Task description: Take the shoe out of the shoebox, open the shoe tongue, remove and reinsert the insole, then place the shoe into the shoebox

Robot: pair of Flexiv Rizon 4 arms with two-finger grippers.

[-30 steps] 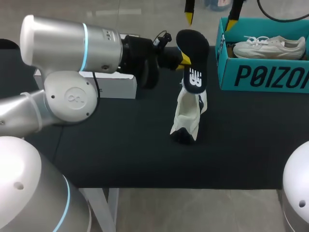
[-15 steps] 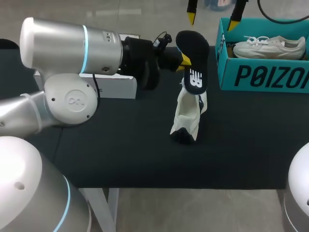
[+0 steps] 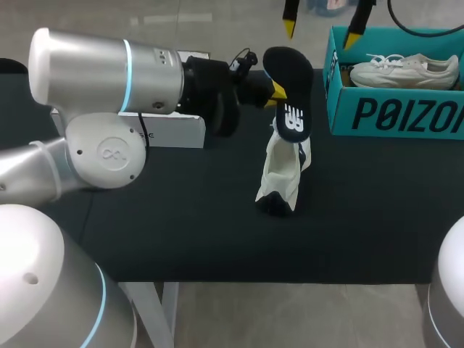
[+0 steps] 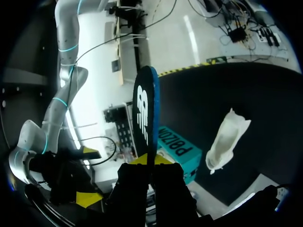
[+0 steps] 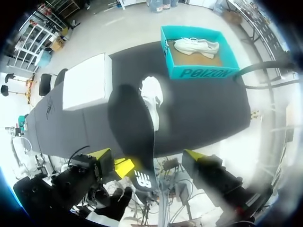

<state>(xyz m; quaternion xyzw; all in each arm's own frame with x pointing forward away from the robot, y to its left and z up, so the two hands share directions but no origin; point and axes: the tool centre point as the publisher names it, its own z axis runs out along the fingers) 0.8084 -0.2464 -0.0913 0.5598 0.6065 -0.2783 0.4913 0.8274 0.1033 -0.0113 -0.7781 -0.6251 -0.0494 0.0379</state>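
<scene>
The insole (image 3: 288, 90) is held off the surface (image 3: 181, 217), clamped by its edge between the closed fingers of the left end effector (image 3: 278, 91). In the left wrist view the insole (image 4: 146, 111) stands upright ahead of that end effector (image 4: 152, 161), with its logo side showing.

The shoe (image 3: 284, 174) rests on the surface below and beyond the left end effector, and the left wrist view shows it apart from the insole. The shoebox (image 3: 395, 116) lies further off, with a second shoe (image 3: 402, 69) inside it. A white box (image 3: 170, 130) sits beside the left arm.

The right end effector (image 3: 324, 23) is spread wide and holds nothing. It hangs above the held insole (image 5: 132, 125).

The insole is judged to be light, thin and flexible, so it is likely to bend or flap if it is gripped at one end only. A hold on the edge near the heel would be suitable, with the toe end fed in first. The shoe is judged to be light and soft-walled, and it is likely to slide or tip when the insole is pushed in. It would best be steadied at the heel collar.

Compared with the earlier frames, little has changed. The right end effector's yellow tips have drifted slightly down and to the side in the head view. The insole, the shoe and the left arm remain almost where they were.
</scene>
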